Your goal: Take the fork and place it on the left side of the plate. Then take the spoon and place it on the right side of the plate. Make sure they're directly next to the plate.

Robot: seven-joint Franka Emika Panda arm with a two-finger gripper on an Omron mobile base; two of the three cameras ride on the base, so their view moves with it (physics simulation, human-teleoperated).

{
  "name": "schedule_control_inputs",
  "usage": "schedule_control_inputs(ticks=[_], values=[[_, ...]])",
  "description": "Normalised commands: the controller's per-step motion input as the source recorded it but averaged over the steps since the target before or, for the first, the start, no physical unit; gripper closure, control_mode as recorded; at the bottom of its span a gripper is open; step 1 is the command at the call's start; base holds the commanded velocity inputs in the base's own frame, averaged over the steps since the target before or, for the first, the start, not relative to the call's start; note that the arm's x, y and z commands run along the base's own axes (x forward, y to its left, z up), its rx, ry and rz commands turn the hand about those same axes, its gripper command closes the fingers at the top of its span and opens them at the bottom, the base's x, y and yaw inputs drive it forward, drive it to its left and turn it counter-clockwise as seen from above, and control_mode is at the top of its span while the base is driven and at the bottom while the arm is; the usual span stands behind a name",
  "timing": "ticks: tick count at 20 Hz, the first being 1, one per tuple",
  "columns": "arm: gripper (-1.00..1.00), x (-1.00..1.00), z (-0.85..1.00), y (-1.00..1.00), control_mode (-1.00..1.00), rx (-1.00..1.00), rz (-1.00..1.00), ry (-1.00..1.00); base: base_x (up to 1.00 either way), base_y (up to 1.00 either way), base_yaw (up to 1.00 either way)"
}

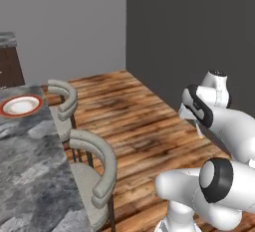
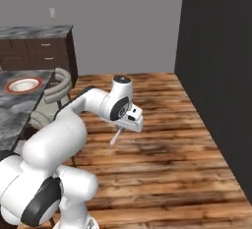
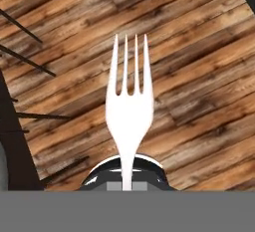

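Observation:
My gripper [image 3: 127, 177] is shut on the handle of the white fork [image 3: 129, 104], whose tines point away from the hand over the wooden floor. In the right base view the fork [image 2: 116, 136] hangs down from the gripper [image 2: 121, 128], well to the right of the counter. The left base view shows the gripper [image 1: 195, 123] at the right with the fork [image 1: 199, 130] below it. The red-rimmed plate [image 1: 21, 105] lies on the grey marble counter [image 1: 30, 171] far to the left, and the plate [image 2: 23, 84] is also at the left of the right base view. The spoon is out of view.
Two grey round-backed stools [image 1: 92, 171] stand along the counter's edge, between the counter and the arm. A dark wall [image 2: 216, 51] rises at the right. Dark wood cabinets [image 2: 39, 51] line the back left. Wooden floor [image 2: 162, 164] lies under the gripper.

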Motion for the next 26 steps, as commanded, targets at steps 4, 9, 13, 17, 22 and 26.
schedule_control_inputs(ticks=[4,9,13,17,22,26], values=[[1.0,0.0,0.0,0.0,1.0,0.0,0.0,0.0,0.93,-0.27,0.16],[1.0,0.0,0.0,0.0,1.0,0.0,0.0,0.0,0.92,-0.24,0.19],[1.0,0.0,0.0,0.0,1.0,0.0,0.0,0.0,0.87,-0.16,0.3],[1.0,0.0,0.0,0.0,1.0,0.0,0.0,0.0,0.8,-0.05,0.41],[1.0,0.0,0.0,0.0,1.0,0.0,0.0,0.0,0.64,-0.05,0.61],[1.0,0.0,0.0,0.0,1.0,0.0,0.0,0.0,0.51,-0.1,0.73]])
